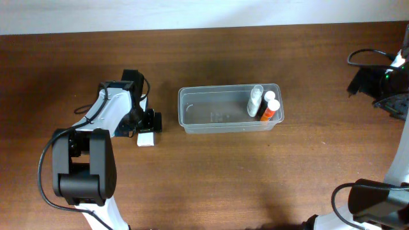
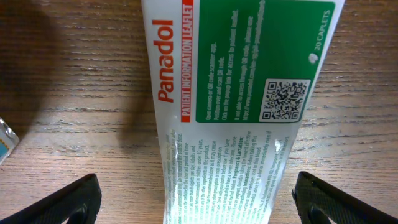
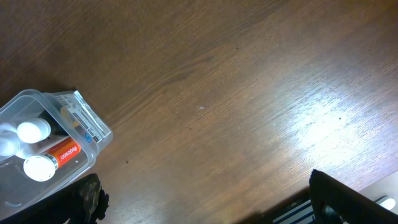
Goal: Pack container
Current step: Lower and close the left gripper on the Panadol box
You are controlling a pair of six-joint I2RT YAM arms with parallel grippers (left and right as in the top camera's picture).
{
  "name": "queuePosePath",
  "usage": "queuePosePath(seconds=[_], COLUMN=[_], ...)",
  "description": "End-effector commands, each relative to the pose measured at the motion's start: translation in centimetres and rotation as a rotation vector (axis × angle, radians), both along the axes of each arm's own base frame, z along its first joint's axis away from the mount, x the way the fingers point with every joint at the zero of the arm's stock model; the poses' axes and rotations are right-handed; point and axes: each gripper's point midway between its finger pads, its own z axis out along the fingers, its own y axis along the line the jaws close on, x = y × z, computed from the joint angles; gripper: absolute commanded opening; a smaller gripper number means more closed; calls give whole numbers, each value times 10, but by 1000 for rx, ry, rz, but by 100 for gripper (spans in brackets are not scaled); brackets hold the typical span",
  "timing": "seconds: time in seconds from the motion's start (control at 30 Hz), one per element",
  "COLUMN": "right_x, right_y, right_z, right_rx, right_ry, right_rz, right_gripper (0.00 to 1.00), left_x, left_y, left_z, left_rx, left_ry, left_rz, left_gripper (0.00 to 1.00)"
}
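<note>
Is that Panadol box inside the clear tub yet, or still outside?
Outside. The Panadol box lies on the wooden table, left of the container, apart from it.

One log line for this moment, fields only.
left gripper: open, over Panadol box on table | right gripper: open, empty | container: holds clear bottle, orange tube

From my left wrist, the Panadol box (image 2: 230,106) runs out of frame at both ends, and its finest print is too small to read. A pale object (image 2: 5,140) at the left edge is mostly cut off. From above, my left arm (image 1: 115,112) hides most of that box. My right wrist view crops the container (image 3: 99,134) on its left side.
</note>
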Motion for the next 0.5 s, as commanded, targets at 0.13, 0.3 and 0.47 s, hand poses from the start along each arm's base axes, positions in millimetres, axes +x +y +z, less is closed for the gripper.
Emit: queuePosePath(seconds=[0.13,0.3,0.47], right_x=[-4,-4,-4], right_y=[0,0,0], right_z=[7,7,7], right_rx=[-8,-8,-8], right_ry=[-23,-23,-23], right_rz=[-12,-12,-12], right_gripper=[98,98,98], left_x=[-6,-10,-8], left_y=[2,2,2], left_z=[-9,-15,-15], left_rx=[14,14,14], left_ry=[21,27,18], left_rz=[11,11,11], left_gripper=[99,99,99])
